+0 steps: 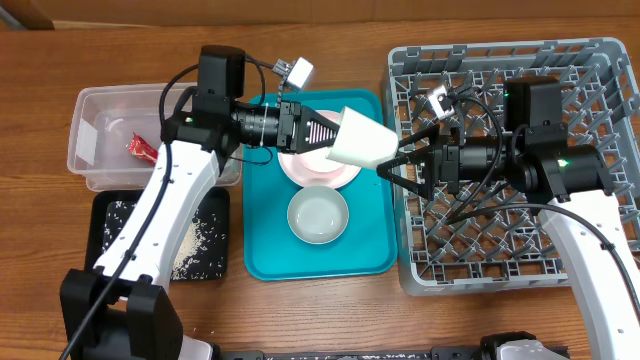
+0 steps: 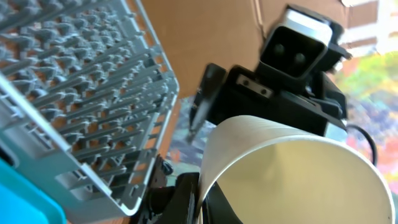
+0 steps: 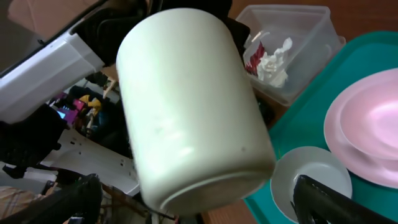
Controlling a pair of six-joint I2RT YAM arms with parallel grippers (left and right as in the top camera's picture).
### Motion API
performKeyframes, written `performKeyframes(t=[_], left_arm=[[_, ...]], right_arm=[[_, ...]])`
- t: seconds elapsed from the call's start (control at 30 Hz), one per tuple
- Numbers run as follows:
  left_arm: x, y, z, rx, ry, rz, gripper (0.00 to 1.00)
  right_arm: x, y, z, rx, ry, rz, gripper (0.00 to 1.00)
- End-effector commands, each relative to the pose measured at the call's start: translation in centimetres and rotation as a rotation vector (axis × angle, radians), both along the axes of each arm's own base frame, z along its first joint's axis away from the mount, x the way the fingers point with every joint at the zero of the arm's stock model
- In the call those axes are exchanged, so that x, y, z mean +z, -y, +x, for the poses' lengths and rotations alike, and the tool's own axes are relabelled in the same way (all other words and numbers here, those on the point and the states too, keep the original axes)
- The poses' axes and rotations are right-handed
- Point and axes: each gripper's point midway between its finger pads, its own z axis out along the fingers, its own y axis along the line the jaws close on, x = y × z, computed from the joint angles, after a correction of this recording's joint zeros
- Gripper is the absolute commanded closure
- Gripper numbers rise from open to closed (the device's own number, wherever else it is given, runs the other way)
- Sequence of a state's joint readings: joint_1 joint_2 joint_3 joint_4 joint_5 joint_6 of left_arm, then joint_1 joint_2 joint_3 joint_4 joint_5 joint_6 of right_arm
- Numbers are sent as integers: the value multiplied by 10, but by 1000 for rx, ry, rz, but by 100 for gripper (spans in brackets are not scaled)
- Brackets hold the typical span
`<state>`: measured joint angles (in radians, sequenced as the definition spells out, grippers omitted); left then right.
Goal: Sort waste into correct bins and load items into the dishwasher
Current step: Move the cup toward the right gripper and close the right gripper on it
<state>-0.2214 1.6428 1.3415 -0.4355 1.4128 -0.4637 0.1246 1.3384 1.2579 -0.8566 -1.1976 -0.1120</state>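
Cup first: you have the small white one up in the air, lying on its side over the far right corner of the teal tray, just left of the grey dish rack. Its mouth faces left and its closed base faces right.

Your left gripper reaches in from the left, and its fingers are pinched hard on the cup's wall at the rim. The left wrist view shows the rim curving up from that grip, with the rack's pegs off to one side.

Your right gripper sits at the rack's left edge with its fingers spread as wide as they go, pointing at the cup's base. In the right wrist view the cup fills the gap between those two fingers, and both tips look clear of it. From overhead you cannot tell whether the upper tip brushes the base.

On the teal tray, under and left of the cup, the pink plate lies flat with a pale pink-white bowl on it. The white bowl stands upright just nearer on the tray, apart from the plate.

Far left, the clear tub holds the red wrapper and the crumpled tissue. Just near of the tub, the black tray has rice grains scattered across its floor, partly hidden by your left arm.
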Motion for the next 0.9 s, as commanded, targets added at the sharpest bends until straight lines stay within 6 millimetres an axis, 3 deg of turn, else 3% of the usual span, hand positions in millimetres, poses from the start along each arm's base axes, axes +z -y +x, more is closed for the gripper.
performKeyframes(t=[0.0, 0.13, 0.23, 0.4, 0.87], left_arm=[[15, 6, -15, -89, 37, -67, 96], [14, 12, -18, -100, 45, -62, 96], [11, 14, -15, -83, 53, -45, 96], [11, 14, -13, -79, 67, -43, 96], [16, 16, -11, -84, 121, -56, 96]], right_arm=[[17, -1, -4, 28, 63, 33, 0], [18, -1, -4, 30, 67, 34, 7], [21, -2, -5, 41, 75, 48, 21], [31, -4, -9, 83, 106, 98, 23], [33, -5, -13, 102, 99, 116, 34]])
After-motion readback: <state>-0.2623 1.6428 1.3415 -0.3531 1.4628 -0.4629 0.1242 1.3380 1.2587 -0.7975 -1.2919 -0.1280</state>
